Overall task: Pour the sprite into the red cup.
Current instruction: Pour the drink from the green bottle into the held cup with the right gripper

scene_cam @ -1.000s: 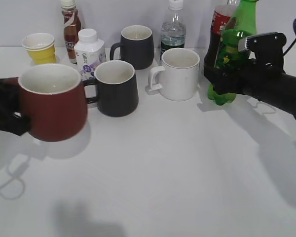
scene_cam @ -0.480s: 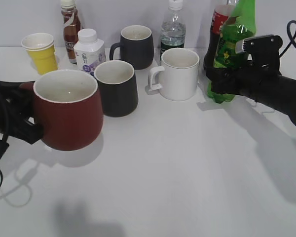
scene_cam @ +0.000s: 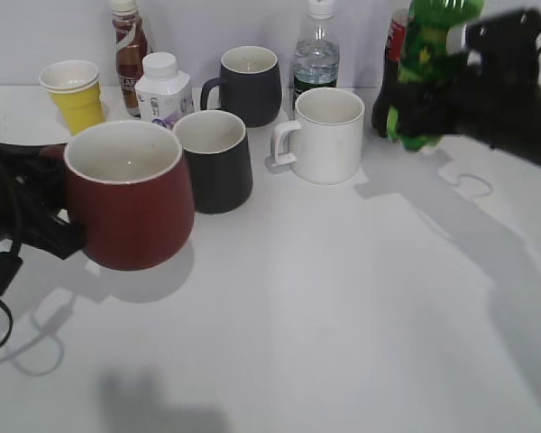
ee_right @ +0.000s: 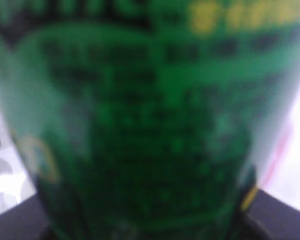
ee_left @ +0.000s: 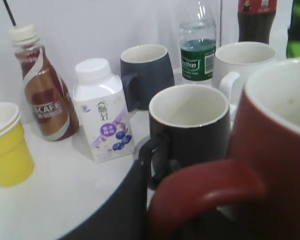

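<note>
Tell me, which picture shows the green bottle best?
The exterior view: the sprite shows whole-bodied, lifted off the table in the right gripper. The right wrist view gives only a blurry label close-up; the left wrist view just a green sliver.

light: bright, even | shadows: soft on table [scene_cam: 343, 298] | blur: sprite [ee_right: 145, 125] fills right wrist view, unfocused

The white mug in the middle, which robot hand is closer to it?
Right. The right gripper, holding the sprite up, is just right of the white mug. The left gripper holds the red cup far left.
</note>
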Action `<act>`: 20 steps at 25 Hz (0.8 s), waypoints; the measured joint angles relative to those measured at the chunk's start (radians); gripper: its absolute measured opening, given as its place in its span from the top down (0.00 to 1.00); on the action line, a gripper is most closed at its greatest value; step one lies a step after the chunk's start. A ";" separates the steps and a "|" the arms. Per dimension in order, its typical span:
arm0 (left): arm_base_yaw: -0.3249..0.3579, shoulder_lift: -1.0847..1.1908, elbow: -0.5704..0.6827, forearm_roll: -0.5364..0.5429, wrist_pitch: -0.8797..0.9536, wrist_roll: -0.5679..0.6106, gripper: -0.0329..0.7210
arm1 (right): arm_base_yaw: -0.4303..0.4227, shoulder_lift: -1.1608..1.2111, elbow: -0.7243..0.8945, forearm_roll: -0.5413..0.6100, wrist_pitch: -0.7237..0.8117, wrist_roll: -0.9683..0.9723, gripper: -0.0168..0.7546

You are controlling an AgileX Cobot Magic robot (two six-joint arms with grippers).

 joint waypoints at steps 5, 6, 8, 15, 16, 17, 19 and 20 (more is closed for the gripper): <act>-0.002 0.069 -0.035 0.086 -0.015 -0.024 0.85 | 0.000 -0.079 -0.013 -0.044 0.000 0.000 0.45; -0.002 0.084 -0.050 0.094 -0.015 -0.033 0.85 | 0.000 -0.083 -0.023 -0.058 0.000 0.000 0.45; -0.002 0.120 -0.080 0.117 -0.017 -0.046 0.85 | 0.000 -0.083 -0.046 -0.112 0.000 0.000 0.45; -0.006 0.231 -0.173 0.313 -0.052 -0.202 0.85 | 0.000 -0.091 -0.107 -0.363 0.000 -0.005 0.45; -0.015 0.244 -0.177 0.324 -0.070 -0.211 0.85 | 0.000 -0.092 -0.113 -0.400 -0.001 -0.015 0.45; -0.025 0.255 -0.180 0.329 -0.084 -0.219 0.85 | 0.000 -0.092 -0.115 -0.428 -0.002 -0.032 0.45; -0.053 0.277 -0.197 0.338 -0.093 -0.226 0.85 | 0.000 -0.092 -0.116 -0.471 -0.002 -0.088 0.45; -0.069 0.289 -0.209 0.340 -0.093 -0.227 0.85 | 0.000 -0.092 -0.116 -0.488 0.000 -0.115 0.45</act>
